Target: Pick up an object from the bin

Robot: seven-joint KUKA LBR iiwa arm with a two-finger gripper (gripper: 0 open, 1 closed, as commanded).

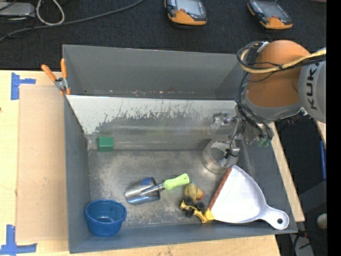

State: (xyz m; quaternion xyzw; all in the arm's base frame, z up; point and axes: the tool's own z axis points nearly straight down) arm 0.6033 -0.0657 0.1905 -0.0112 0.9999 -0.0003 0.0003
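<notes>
gripper (232, 152) sat low in the bin (77, 185), just above the white dustpan (240, 196) and close to that pan's upper tip. the arm reached in from the dustpan's upper right. jaw state: couldn't tell, the tip was lost against the wrist hardware and cables. nearest thing was a clear cup (213, 160), upright by the look of it, just up-left of the dustpan. the gripper was at the cup's dustpan-side rim, touching or only just beside it, i couldn't say which. my read: the cup was the likely target, lying slightly left of and below the tip, so the next move would turn on a small shift away from the dustpan to straddle the rim. it's round, so no long axis to line up with. risk was the cup sliding, or the dustpan's reddish edge getting nudged. left of the dustpan were a yellow-and-black toy (193, 208) touching its lower-left corner, a small yellowish lump (193, 190) just above that toy, and a metal scoop (146, 190) with its green handle pointing at the pan. far left of the dustpan was a blue bowl (105, 217), nothing visible in it, and well up-left a green block (105, 143). the pan's tray was bare — cup contents not readable.
</notes>
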